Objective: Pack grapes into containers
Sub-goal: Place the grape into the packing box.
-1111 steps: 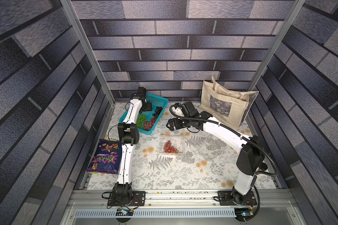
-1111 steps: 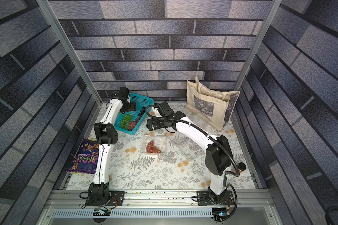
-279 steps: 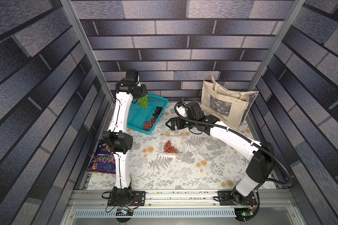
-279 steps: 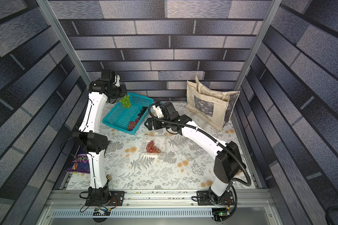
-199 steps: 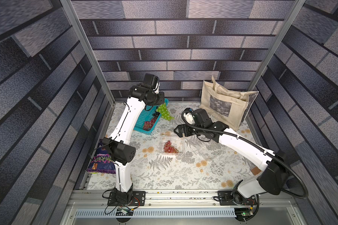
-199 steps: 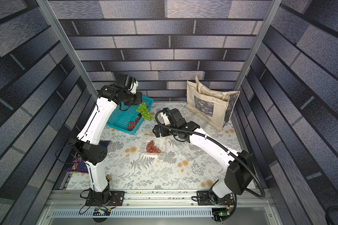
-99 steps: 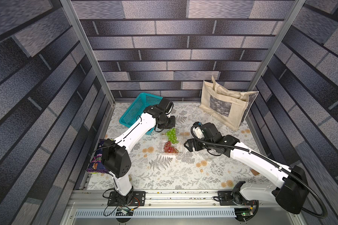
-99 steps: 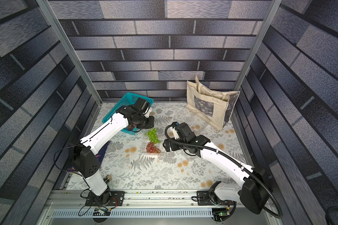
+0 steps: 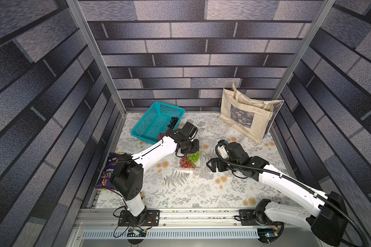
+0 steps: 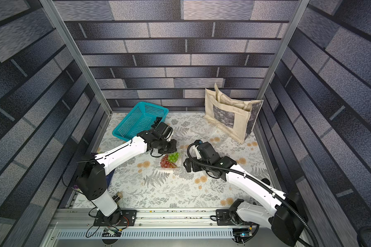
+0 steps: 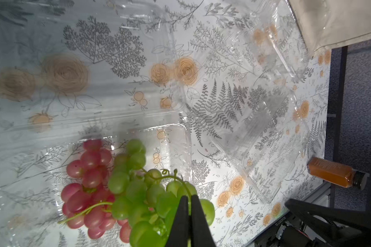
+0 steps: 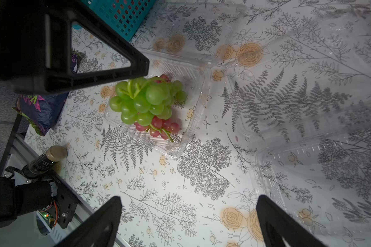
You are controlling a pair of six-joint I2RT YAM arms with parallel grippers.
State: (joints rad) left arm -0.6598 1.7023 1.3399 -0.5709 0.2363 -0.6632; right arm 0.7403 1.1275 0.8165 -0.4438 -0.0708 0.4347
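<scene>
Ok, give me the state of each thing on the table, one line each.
left gripper: shut on the stem of the green grapes.
right gripper: open, empty.
green grapes: held low over the red grapes.
red grapes: lying in the container.
container: lid open.
spare container: empty.
teal basket: holds black grapes.

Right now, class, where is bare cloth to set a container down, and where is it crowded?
Free: near cloth between both arm bases, by the rail. Crowded: around the grape container, under the left gripper, beside the right gripper; empty containers by the tote bag.
</scene>
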